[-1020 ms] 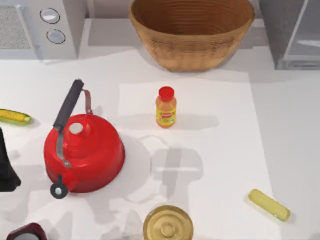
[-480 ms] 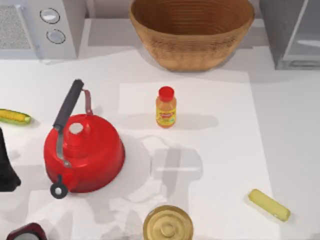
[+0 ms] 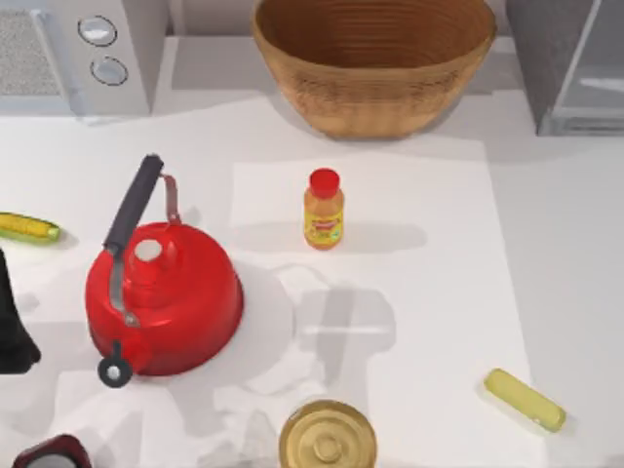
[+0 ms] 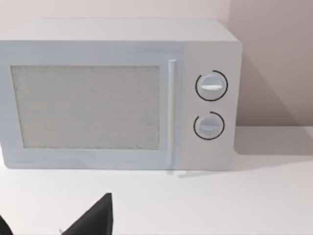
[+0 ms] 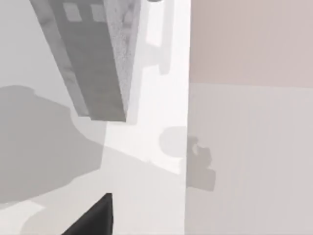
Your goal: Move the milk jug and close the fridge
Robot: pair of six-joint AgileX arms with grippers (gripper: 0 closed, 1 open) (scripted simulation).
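The milk jug is out of view. The fridge [image 3: 570,63] stands at the table's back right corner, with a dark speckled side and a lighter flat panel. It appears tilted in the right wrist view as a grey box [image 5: 95,58]. My right gripper [image 5: 58,227] hangs open some way off from it, with one dark finger [image 5: 93,220] in sight and nothing held. My left arm [image 3: 12,327] is parked at the left edge. Its gripper [image 4: 51,227] is open and empty, facing the microwave [image 4: 122,95].
A red kettle [image 3: 161,292] sits left of centre and an orange bottle with a red cap [image 3: 323,210] in the middle. A wicker basket [image 3: 375,58] stands at the back. There is corn [image 3: 27,227] at the left, a yellow block [image 3: 525,400] at the front right, and a round lid [image 3: 327,437] at the front.
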